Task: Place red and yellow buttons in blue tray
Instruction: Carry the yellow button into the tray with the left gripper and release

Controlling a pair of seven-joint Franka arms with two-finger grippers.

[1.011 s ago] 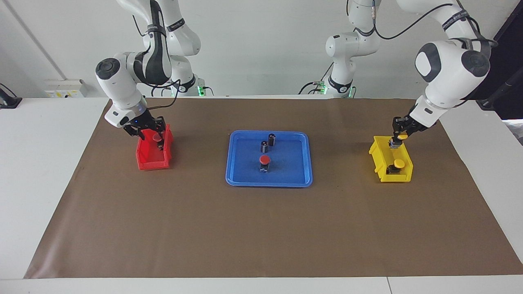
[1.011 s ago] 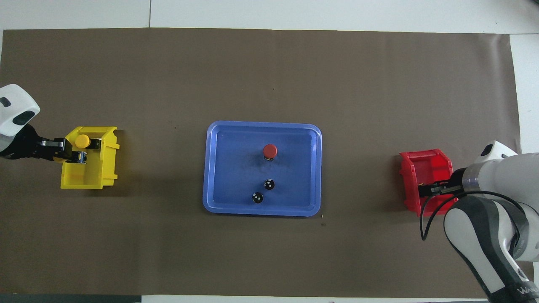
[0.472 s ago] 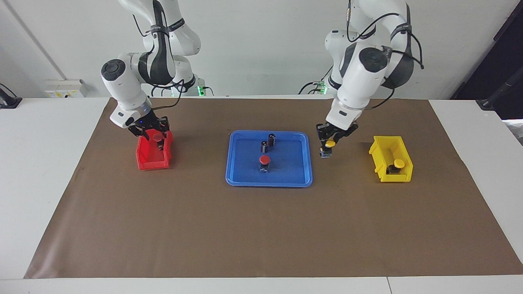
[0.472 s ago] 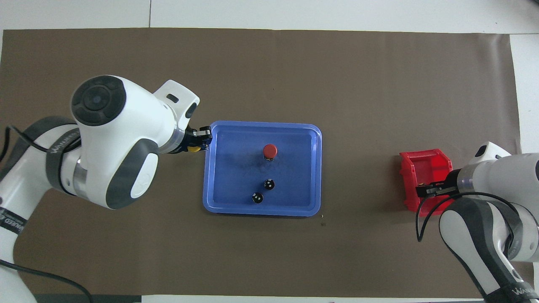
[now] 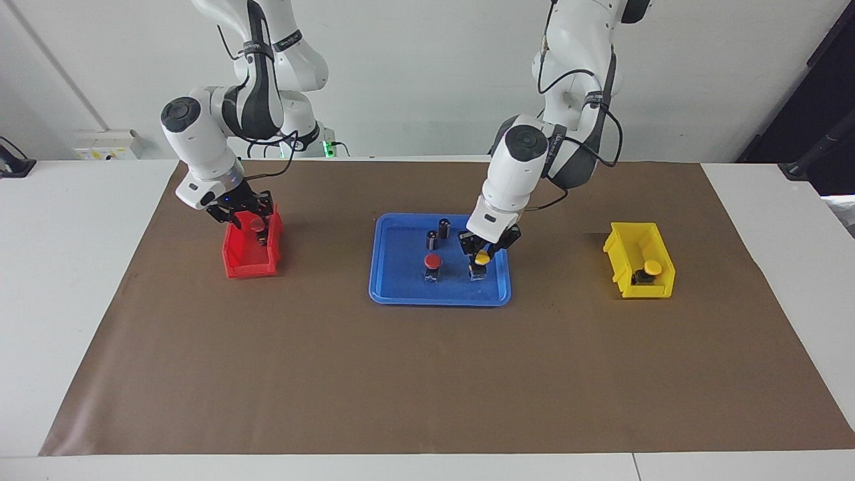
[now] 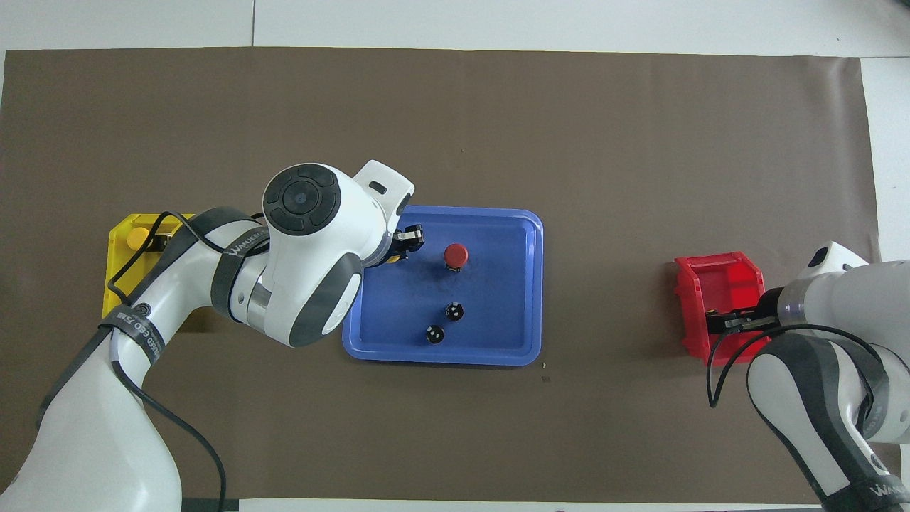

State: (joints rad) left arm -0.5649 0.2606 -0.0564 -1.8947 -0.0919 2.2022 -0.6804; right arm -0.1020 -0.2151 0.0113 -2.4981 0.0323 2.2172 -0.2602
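Two fingers point(image 5: 475, 246) of the left gripper point(image 5: 481, 253) clamp a yellow button point(image 5: 480, 259) low over the blue tray point(image 5: 401, 294), beside a red button point(image 5: 433, 262). The right gripper point(image 5: 248, 219) is closing on another red button point(image 5: 257, 227) in the red bin point(image 5: 242, 262). A second yellow button point(image 5: 651, 268) sits in the yellow bin point(image 5: 624, 248).

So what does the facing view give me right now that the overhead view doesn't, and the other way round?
Only the facing view shows the left gripper shut on the yellow mushroom-cap push-button, its base low over the wide shallow blue plastic tray, and the red-capped button by the open right gripper in the small deep red bin. Only the overhead view shows the tray's open floor around the two dark capless cylinders from straight above. Both show the red button standing in the tray and one yellow button left in the yellow bin.
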